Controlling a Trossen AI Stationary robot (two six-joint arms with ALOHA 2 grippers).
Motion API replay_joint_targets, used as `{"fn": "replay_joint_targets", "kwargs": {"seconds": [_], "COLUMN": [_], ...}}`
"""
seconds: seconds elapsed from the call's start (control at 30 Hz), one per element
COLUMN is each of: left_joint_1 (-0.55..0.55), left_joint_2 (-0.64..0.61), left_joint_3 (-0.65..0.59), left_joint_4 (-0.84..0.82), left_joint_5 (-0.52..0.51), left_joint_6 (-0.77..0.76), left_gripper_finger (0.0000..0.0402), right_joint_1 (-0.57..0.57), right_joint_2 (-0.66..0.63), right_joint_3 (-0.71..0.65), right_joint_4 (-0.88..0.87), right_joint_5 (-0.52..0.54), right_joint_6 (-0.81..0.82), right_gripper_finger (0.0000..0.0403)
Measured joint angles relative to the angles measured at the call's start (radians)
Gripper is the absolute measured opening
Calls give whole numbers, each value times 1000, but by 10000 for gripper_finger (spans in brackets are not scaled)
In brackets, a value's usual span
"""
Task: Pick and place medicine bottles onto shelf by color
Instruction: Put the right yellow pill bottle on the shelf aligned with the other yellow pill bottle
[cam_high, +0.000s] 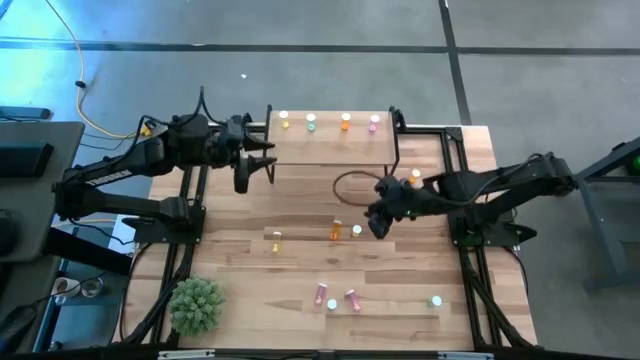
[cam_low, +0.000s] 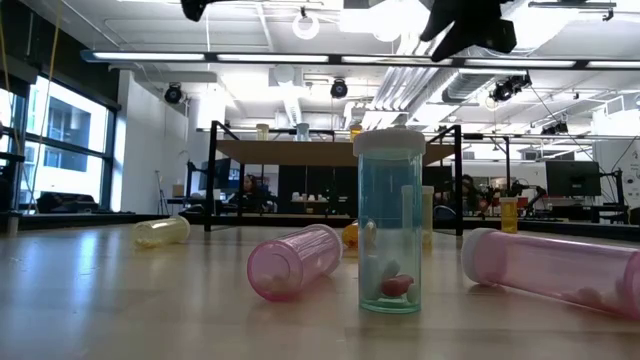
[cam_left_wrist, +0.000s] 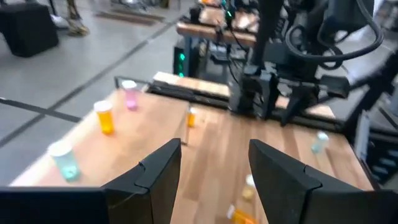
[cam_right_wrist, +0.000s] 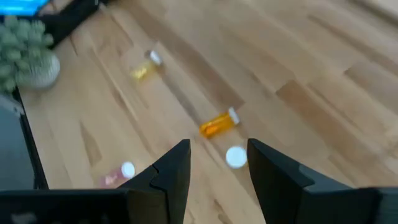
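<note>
Near edge of the surface (cam_high: 240, 290), high view: two pink bottles (cam_high: 336, 296) lying at 6 o'clock, a green-blue bottle (cam_high: 435, 300) upright at 5, a small plant (cam_high: 195, 305) at 7. Mid-surface: yellow bottle (cam_high: 276, 238) and orange bottle (cam_high: 336, 231) on their sides, a white-capped bottle (cam_high: 357, 231) upright just beside the orange one. Right hand (cam_high: 378, 224) hovers tilted down over that pair, fingers apart, nothing between them; arm reaches in from 3 o'clock. Left hand (cam_high: 243, 178) hangs at the shelf's left end, 10 o'clock, fingers apart, empty. Far side, 12 o'clock: shelf (cam_high: 330, 148) carrying four upright bottles in a row, yellow, green, orange, pink.
</note>
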Motion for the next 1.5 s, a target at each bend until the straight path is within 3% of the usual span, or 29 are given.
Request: {"fn": "replay_joint_targets", "kwargs": {"seconds": [0.33,0.6,0.73,1.07,1.33,1.5], "left_joint_1": [-96,-109,-109,-109,-108,-107], "left_joint_2": [0,0,0,0,0,0], "left_joint_3": [0,0,0,0,0,0], "left_joint_4": [-15,-22,-26,-52,-51,-51], "left_joint_5": [-5,-6,-7,-8,-39,-53], "left_joint_6": [35,36,36,35,34,34], "left_gripper_finger": [179,179,179,179,179,179], "right_joint_1": [60,52,50,53,93,131], "right_joint_2": [117,178,182,131,38,-45], "right_joint_3": [0,0,0,0,-4,-122], "right_joint_4": [-5,-36,-108,-262,-449,-371], "right_joint_5": [-10,-54,-26,35,202,198], "right_joint_6": [36,80,136,129,233,315], "right_gripper_finger": [149,155,168,172,172,172]}}
